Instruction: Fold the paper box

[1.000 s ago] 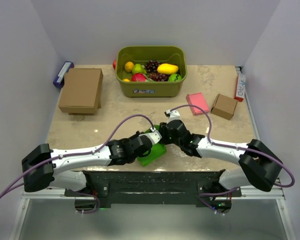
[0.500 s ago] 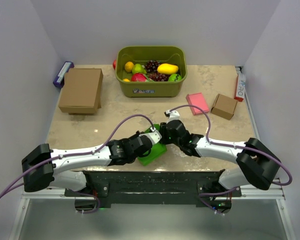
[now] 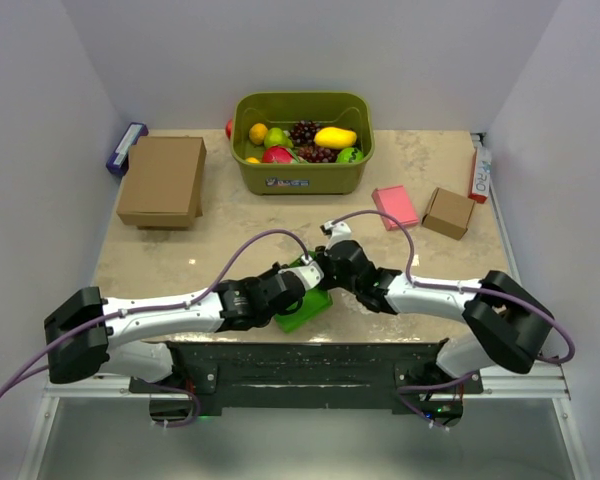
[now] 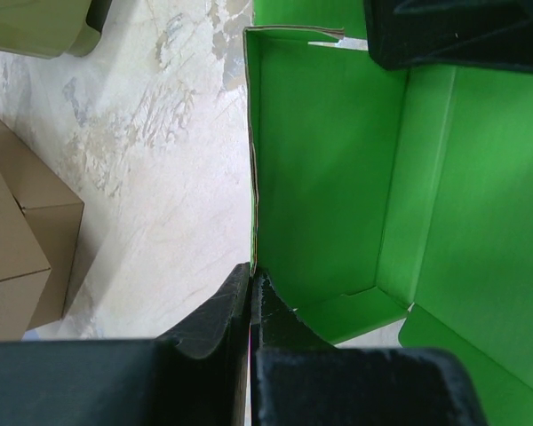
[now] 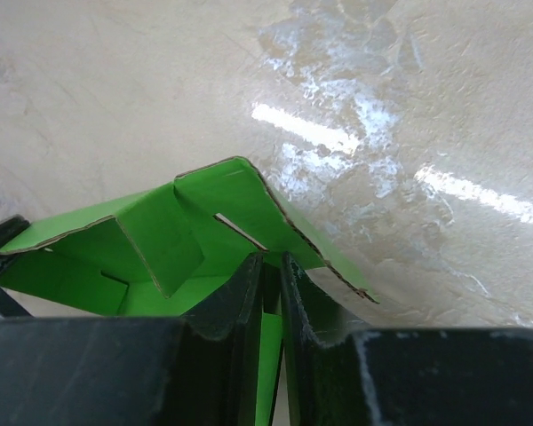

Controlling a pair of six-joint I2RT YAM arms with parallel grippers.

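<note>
Near the middle of the table's (image 3: 170,255) front edge sits the paper box (image 3: 306,309), partly formed with its walls raised. The left gripper (image 4: 251,282) is clenched on one side wall's rim. The right gripper (image 5: 270,264) pinches a flap at the far end.

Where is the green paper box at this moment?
In the top view the paper box sits at the near middle of the table, in front of the fruit basket, held between the left gripper and the right gripper.
</note>
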